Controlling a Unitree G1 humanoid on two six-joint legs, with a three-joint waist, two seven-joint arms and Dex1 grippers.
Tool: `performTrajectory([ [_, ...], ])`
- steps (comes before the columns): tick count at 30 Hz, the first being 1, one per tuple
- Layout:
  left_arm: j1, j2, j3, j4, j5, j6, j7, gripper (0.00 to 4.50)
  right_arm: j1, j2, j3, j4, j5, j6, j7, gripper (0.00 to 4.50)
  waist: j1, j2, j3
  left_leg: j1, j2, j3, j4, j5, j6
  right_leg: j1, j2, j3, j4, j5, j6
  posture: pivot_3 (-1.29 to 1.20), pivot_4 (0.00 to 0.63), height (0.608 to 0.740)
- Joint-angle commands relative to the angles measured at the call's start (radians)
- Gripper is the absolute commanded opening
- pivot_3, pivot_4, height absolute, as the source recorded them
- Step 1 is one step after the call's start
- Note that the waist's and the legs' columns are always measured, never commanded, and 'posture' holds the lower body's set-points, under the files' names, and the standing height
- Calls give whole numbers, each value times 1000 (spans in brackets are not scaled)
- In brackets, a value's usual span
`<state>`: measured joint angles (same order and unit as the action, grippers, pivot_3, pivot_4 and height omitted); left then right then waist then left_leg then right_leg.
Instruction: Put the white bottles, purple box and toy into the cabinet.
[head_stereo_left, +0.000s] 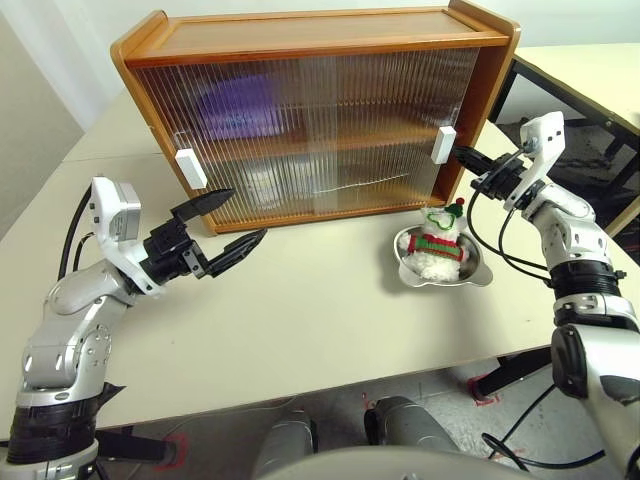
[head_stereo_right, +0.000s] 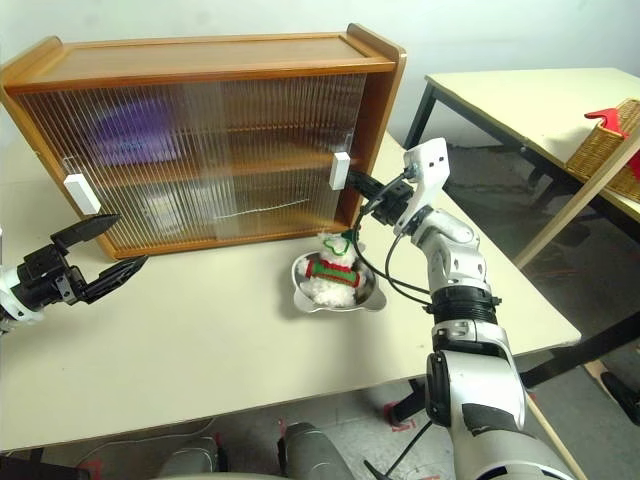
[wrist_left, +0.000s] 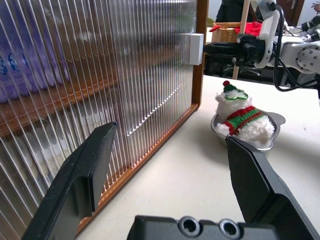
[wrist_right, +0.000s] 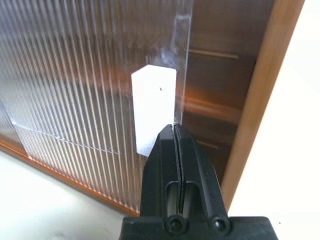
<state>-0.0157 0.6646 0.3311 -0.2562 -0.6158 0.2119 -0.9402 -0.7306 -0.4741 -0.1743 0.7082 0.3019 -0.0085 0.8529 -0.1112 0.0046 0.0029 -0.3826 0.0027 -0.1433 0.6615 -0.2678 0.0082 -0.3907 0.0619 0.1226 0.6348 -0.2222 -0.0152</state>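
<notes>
Right wrist view: black fingers of right gripper (wrist_right: 175, 131) pressed together, tips at the small white rectangular door handle (wrist_right: 153, 110) on the right-hand ribbed translucent sliding door (wrist_right: 75, 75) of the orange-brown wooden cabinet (head_stereo_left: 300, 45). Touching or just short of it, cannot tell.

Risks:
- Closed tips sliding off the handle's edge during a sideways push; door stalls, likely jams if pushed off-axis.
- Narrow gap open at the cabinet's right end, probably too tight for the toy; forcing it through risks knocking the door or tipping the dish.
- Right forearm passes close above the fluffy white plush toy with striped scarf and green hat (head_stereo_left: 440, 245); a dip could bump it or skate the shiny metal dish (head_stereo_left: 475, 272) across the beige table (head_stereo_left: 320, 320).

Positions:
- Toy sits in the dish in front of the cabinet's right end, below and near the right gripper, not touching it.
- Left gripper (head_stereo_left: 232, 222) fingers wide apart, empty, hovering near the left white handle (head_stereo_left: 190, 167), well apart from the toy.
- Lavender-purple soft pack (head_stereo_left: 240, 105) already on the upper shelf behind the doors.
- Pale shape on the lower shelf, probably a white jar, too blurred to confirm.
</notes>
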Motion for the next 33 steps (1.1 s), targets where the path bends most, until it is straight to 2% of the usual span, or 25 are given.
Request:
performTrajectory([
  [1, 2, 5, -14, 21, 20, -14, -12, 4500, -23, 13, 13, 22, -19, -12, -7, 44, 0, 0, 0, 0, 0, 0, 0, 0, 0, 0, 0, 0, 0, 0, 0, -137, 0, 740],
  [22, 16, 1, -12, 30, 40, -27, -14, 4500, -38, 109, 41, -11, -5, 22, 75, 44, -1, 1, 0, 0, 0, 0, 0, 0, 0, 0, 1, 0, 0, 0, -1, -125, 0, 740],
  [33, 18, -5, -4, 16, 35, -23, 1, 4500, -70, 194, 82, -5, -14, 21, 76, 44, 1, 1, 0, 0, 3, 0, 0, 0, 0, -1, 4, 0, 0, 1, -4, -100, 0, 740],
])
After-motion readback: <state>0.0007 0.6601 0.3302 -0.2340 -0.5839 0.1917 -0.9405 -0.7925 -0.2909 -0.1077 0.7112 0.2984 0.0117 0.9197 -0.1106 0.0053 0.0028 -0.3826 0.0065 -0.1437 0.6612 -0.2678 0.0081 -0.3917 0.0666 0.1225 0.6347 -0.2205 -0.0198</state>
